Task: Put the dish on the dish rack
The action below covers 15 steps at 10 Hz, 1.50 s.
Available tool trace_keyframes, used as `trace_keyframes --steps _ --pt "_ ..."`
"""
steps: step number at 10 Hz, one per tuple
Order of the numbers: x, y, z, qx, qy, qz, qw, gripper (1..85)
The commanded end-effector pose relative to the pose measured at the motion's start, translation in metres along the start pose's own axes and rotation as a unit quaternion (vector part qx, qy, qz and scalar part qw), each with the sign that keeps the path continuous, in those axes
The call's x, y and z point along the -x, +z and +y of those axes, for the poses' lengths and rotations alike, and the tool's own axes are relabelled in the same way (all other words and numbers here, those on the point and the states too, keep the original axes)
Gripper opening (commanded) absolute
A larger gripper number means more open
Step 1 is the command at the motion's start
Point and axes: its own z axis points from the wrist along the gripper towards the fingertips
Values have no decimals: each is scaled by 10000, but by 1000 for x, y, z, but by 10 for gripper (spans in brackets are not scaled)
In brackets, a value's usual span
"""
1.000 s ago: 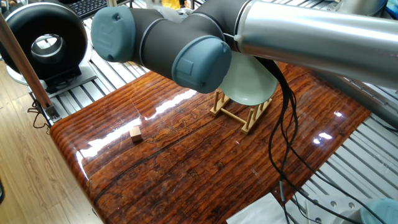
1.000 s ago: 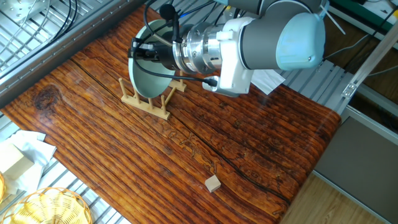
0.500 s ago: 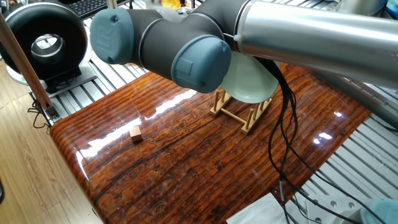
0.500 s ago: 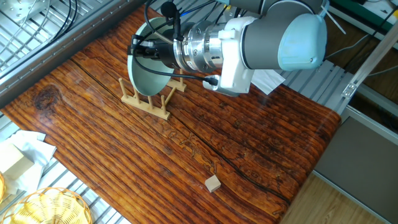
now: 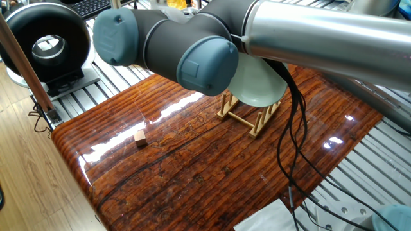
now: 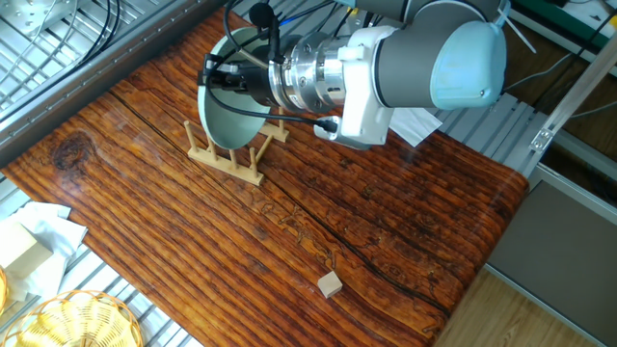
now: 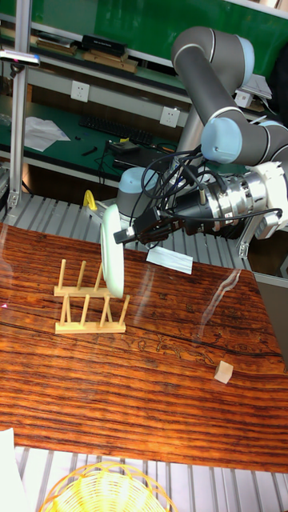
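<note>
The pale green dish (image 5: 258, 88) (image 6: 228, 108) (image 7: 112, 254) stands on edge, its lower rim held above the upright pegs of the small wooden dish rack (image 5: 248, 117) (image 6: 229, 156) (image 7: 86, 309). My gripper (image 6: 214, 79) (image 7: 122, 237) reaches in from the right and is shut on the dish's upper rim. In the tall fixed view its dark fingers (image 7: 120, 238) touch the rim. In one fixed view the arm's big joints hide the gripper. The dish does not rest on the rails.
A tiny wooden cube (image 5: 140, 137) (image 6: 331, 283) (image 7: 224, 371) lies apart from the rack on the glossy wooden table (image 6: 405, 222). A yellow wicker basket (image 6: 77, 323) (image 7: 108, 488) sits off the table's edge. Cables (image 5: 292, 147) hang from the arm. White paper (image 7: 170, 259) lies behind.
The wrist shifted very slightly a second ago. Since then the dish, rack and gripper hold the same places.
</note>
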Motion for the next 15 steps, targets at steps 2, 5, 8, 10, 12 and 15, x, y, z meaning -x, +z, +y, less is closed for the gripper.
trace_keyframes --steps 2,5,8,10,12,15 --pt "-1 1 3 70 25 8 10000 10" --pt "3 1 7 142 -39 -70 9999 10" --pt "-4 1 -1 0 -216 77 9997 10" --pt "-6 1 -6 -95 -221 115 9996 10" --pt "-9 1 -6 -104 -243 163 9995 10" --pt "-6 1 -2 -25 -225 117 9997 10"
